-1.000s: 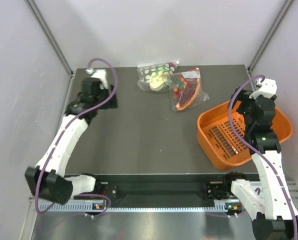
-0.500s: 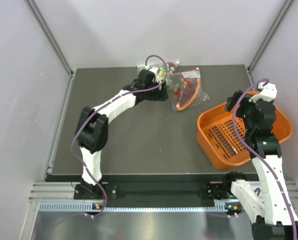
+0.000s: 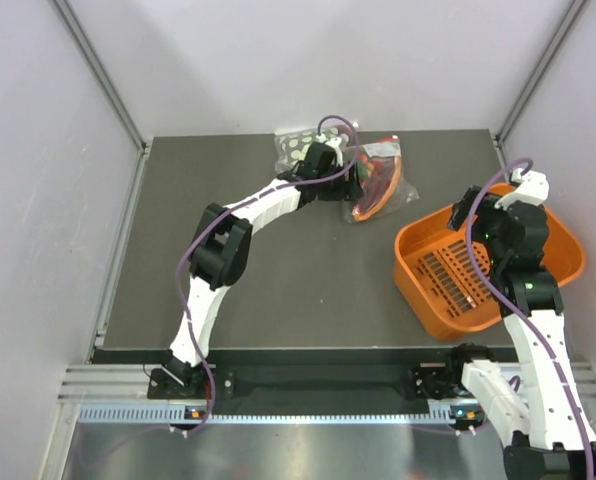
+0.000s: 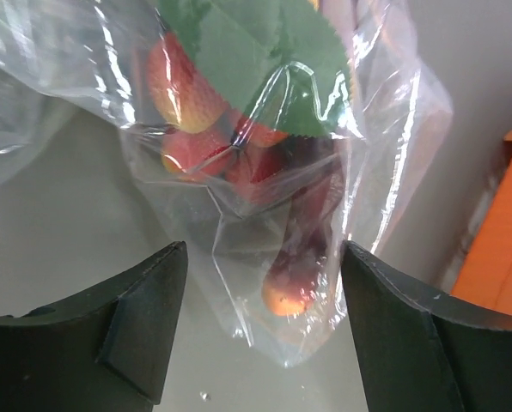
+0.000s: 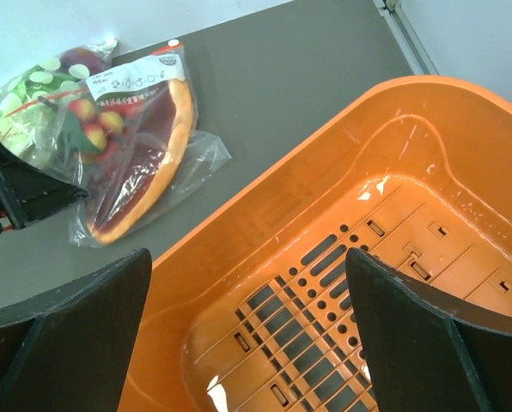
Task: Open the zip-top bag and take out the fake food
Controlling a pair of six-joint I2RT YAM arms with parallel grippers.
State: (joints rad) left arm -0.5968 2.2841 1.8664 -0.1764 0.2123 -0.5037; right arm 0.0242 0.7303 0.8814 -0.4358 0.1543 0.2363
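Observation:
The zip-top bag [image 3: 380, 180] lies at the table's back, right of centre, clear with a white label [image 5: 134, 79]. Inside is the fake food: red berries [image 4: 187, 86], a green leaf [image 4: 256, 43] and a dark reddish-brown elongated piece [image 5: 140, 142]. My left gripper [image 3: 354, 186] is open at the bag's left side. In the left wrist view the bag's corner [image 4: 282, 292] hangs between my open fingers [image 4: 144, 318], not pinched. My right gripper [image 3: 474, 214] is open and empty above the orange basket [image 3: 568, 250]; its fingers [image 5: 428, 335] frame the basket floor.
A second bag with green-and-white spotted contents [image 3: 296, 146] lies just left of the zip-top bag, also visible in the right wrist view [image 5: 41, 81]. The orange basket [image 5: 342, 137] fills the right side of the table. Metal frame posts stand at the back corners.
My left arm has swung from the far left of the table across to the bags, ending with its open gripper at the zip-top bag. My right gripper shifted slightly over the basket.

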